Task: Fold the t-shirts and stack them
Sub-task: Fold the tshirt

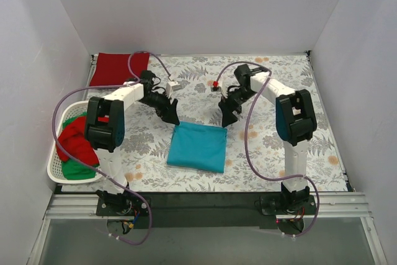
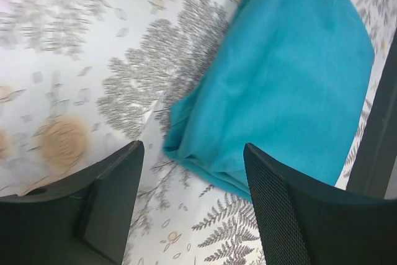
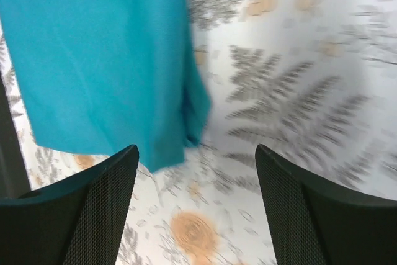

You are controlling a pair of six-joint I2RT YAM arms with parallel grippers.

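White walls (image 1: 186, 4) enclosed a floral worktop (image 1: 298, 91). A teal shirt (image 1: 197, 147) lay folded at centre; left tool (image 1: 172, 118) and right tool (image 1: 226, 119) hung wide, empty, just behind it. Likely next: stacking it on the far-left red shirt (image 1: 118, 68).

Enclosure: plain white panels, evenly lit with only soft shadows: a back wall (image 1: 205, 10) beyond both sets of jaws, a left wall (image 1: 31, 60) outboard of the left gripper (image 1: 170, 115), and a right wall (image 1: 366, 60) outboard of the right gripper (image 1: 226, 118). Table: covered by a white tablecloth (image 1: 198, 94) printed with grey fern fronds and orange blossoms. The print shows beneath and between the jaws in both wrist views and is blurred in the right one. Near edge, well in front of the jaws: a black strip (image 1: 205, 206) and a silver metal rail (image 1: 71, 206).
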